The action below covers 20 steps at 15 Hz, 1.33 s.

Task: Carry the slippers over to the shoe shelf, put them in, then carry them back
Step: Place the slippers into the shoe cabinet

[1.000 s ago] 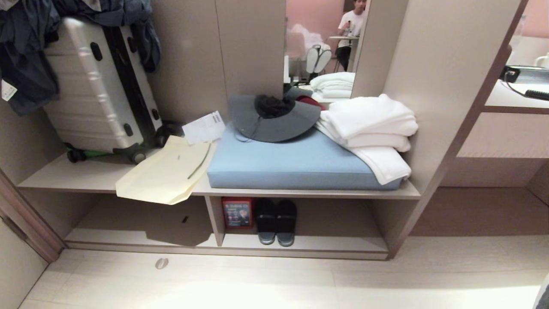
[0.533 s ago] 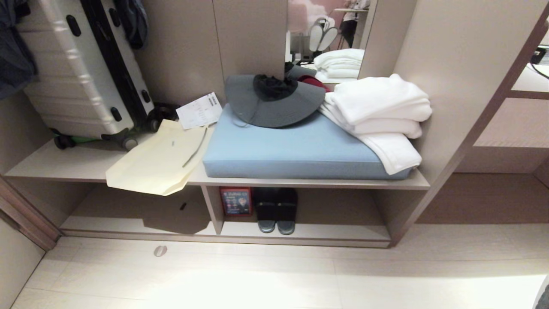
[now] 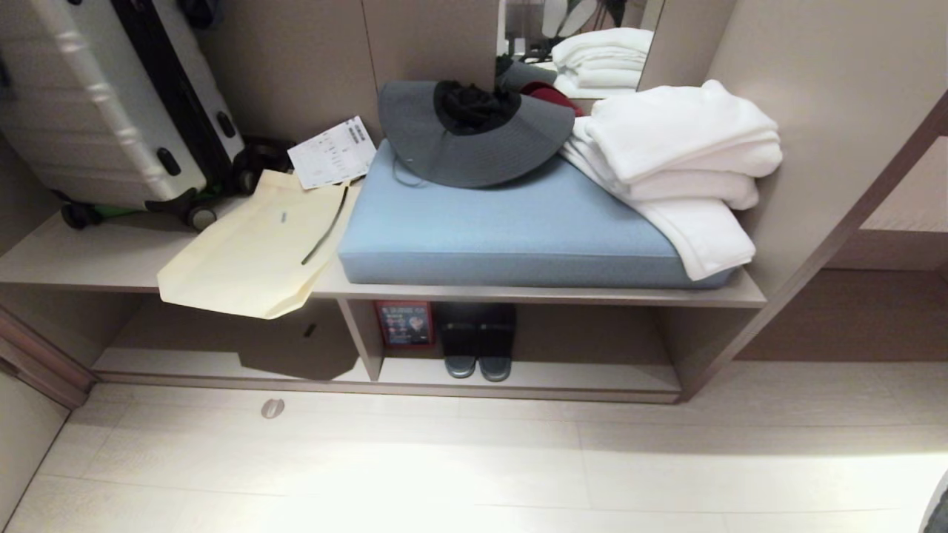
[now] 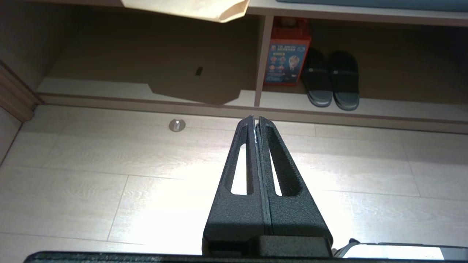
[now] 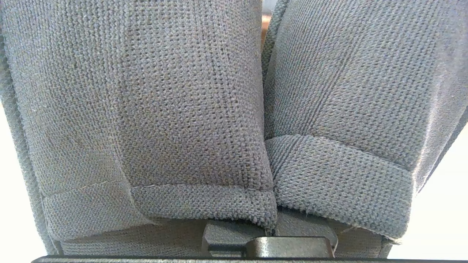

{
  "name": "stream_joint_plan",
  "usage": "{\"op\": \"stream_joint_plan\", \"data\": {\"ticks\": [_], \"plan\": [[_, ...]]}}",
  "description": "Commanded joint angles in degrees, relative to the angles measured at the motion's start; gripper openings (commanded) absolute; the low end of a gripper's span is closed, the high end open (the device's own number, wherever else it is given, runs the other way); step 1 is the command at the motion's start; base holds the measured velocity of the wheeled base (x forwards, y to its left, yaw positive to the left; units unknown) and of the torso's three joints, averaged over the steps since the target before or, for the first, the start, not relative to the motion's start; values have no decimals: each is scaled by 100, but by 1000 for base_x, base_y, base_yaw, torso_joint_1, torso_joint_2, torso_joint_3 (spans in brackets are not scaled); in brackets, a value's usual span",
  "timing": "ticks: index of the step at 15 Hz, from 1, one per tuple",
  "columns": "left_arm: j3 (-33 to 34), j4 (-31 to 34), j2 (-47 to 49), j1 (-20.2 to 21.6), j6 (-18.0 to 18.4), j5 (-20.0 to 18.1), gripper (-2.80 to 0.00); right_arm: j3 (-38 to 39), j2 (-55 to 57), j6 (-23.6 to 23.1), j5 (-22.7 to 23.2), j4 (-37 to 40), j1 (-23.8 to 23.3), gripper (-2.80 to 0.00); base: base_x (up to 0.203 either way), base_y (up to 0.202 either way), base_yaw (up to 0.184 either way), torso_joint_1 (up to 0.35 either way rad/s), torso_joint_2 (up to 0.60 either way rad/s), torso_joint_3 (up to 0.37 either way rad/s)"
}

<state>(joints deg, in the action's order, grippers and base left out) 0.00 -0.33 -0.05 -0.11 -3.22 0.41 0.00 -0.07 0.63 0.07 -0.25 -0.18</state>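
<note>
My head camera has dipped since a second ago, so the whole scene has slid up the picture; nothing on the furniture has shifted itself.

From my head, the shoe shelf (image 3: 533, 376) is a low, open-fronted beige laminate cubby with a pale base board and an upright divider. Inside it, just right of the divider, stands a red printed box (image 3: 404, 323), and beside that a chunky dark pair of slides (image 3: 478, 348), toes outward. On the bench top above the shelf lie a blue cushion (image 3: 518, 237), a grey wide-brimmed hat (image 3: 474, 141), folded white towels (image 3: 681, 163), a limp cream bag (image 3: 252, 252), a paper slip (image 3: 332, 152) and a ribbed silver suitcase (image 3: 96, 111). Neither of my arms shows here.

From my left wrist, my left pincer (image 4: 257, 122) hangs over the pale plank floor (image 4: 91, 190) in front of the shelf, its two slotted black fingers pressed together on nothing.

From my right wrist, the slippers (image 5: 182, 109) fill the picture, well short of the shelf and right against my right pincer (image 5: 267, 246), of which only the black base peeks out beneath them. Its fingers are hidden, but it is clamped tight with the pair in it. They hang side by side, touching: soft dark grey-navy knit with a fine mesh weave, each with a wide band stitched across it
</note>
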Motion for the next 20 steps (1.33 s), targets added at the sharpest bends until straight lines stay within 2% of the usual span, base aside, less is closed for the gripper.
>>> {"op": "stream_joint_plan", "data": {"ticks": [1, 20], "plan": [[0, -11, 5, 2, -3, 3, -280, 0, -1, 7, 1, -2, 1, -280, 0, 0, 0, 1, -2, -198], [6, -2, 5, 2, -21, 3, -280, 0, -1, -2, 1, -2, 1, -280, 0, 0, 0, 2, 2, -197]]}}
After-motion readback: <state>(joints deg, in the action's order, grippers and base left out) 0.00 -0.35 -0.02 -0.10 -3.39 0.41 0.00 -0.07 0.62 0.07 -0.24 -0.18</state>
